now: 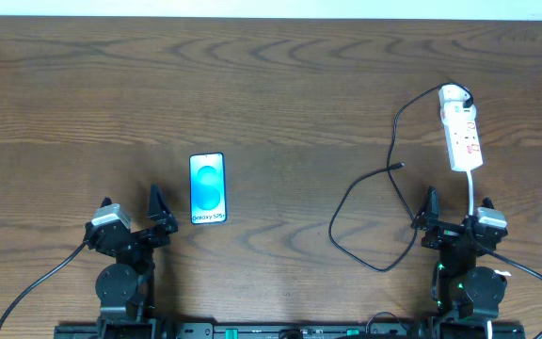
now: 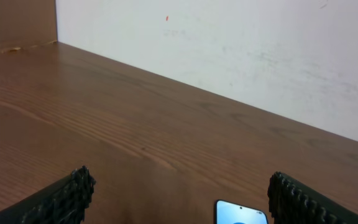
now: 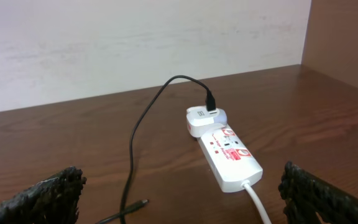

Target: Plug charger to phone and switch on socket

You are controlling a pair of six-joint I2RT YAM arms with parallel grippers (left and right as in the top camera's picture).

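Both arms sit at the near edge of the wooden table (image 1: 271,85). On the left, the left gripper (image 1: 132,209) has its fingers wide apart and holds nothing. The phone (image 1: 207,188) lies flat just to its far right, screen up, lettered end nearest, close to one finger but apart from it.

On the right, the right gripper (image 1: 458,212) is spread just as wide and is empty too. Straight beyond it lies the socket (image 1: 461,132), lengthwise away from the arm, and its white cord (image 1: 473,184) runs back between the fingers. A white adapter (image 1: 454,94) sits at the socket's far end. From it the charger (image 1: 395,127) arcs left and loops on the wood near the right gripper. Its plug tip (image 1: 400,166) lies free, well to the right of the phone.
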